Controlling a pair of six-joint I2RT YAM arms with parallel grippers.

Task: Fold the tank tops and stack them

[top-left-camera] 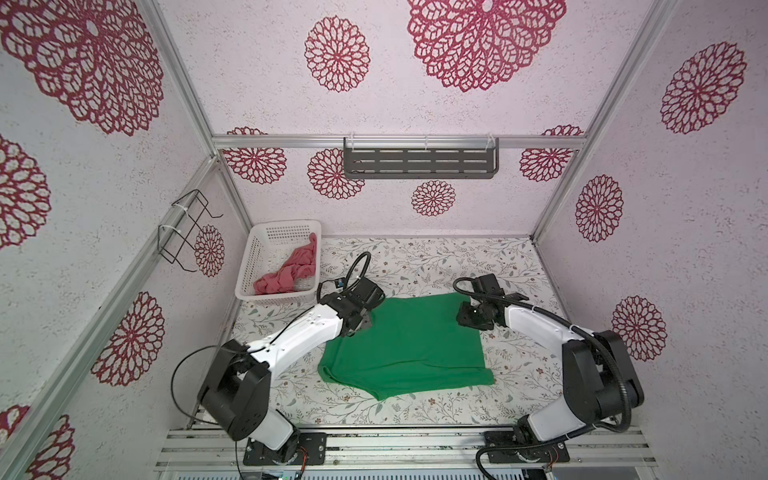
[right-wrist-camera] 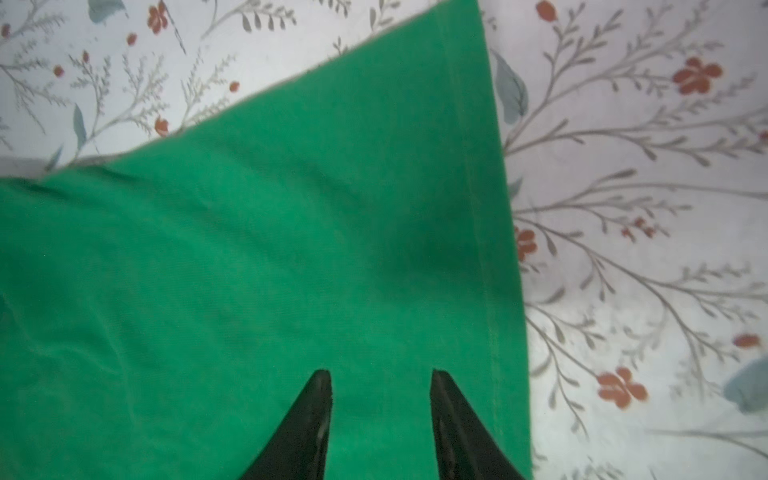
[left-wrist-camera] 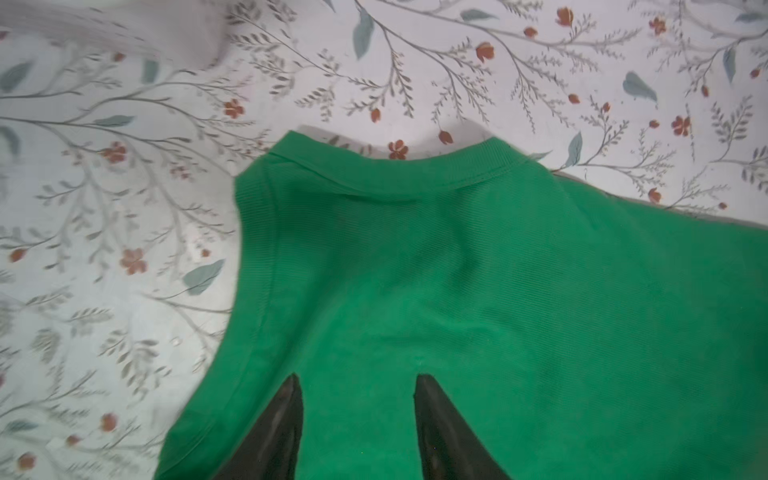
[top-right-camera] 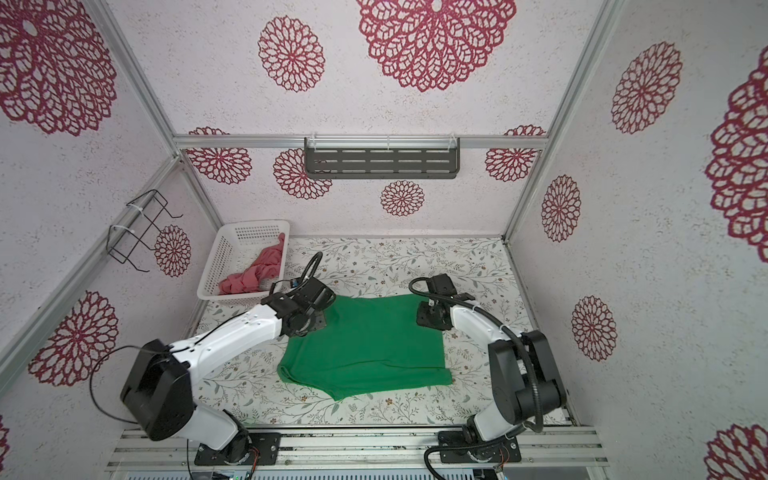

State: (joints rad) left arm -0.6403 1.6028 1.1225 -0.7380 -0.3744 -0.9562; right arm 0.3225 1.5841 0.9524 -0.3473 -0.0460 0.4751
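Floral tabletop (top-left-camera: 415, 257) carries the bright green cloth tank top (top-left-camera: 415, 345), spread flat; the dusty pink-red tank top (top-left-camera: 291, 270) lies crumpled in the white perforated plastic basket (top-left-camera: 266, 232). Jaws parted, the left pincer (left-wrist-camera: 356, 378) and the right pincer (right-wrist-camera: 380, 374) hover over its far corners; pinching one layer only would likely skew the fold

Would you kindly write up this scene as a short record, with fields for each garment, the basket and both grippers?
Green tank top: spread out mid-table, not in a compact fold
Pink tank top: crumpled inside the basket
Basket: white, back left of the table
Left gripper: open, over the green top's neckline end
Right gripper: open, over the green top near its stitched hem
Stack: not yet begun
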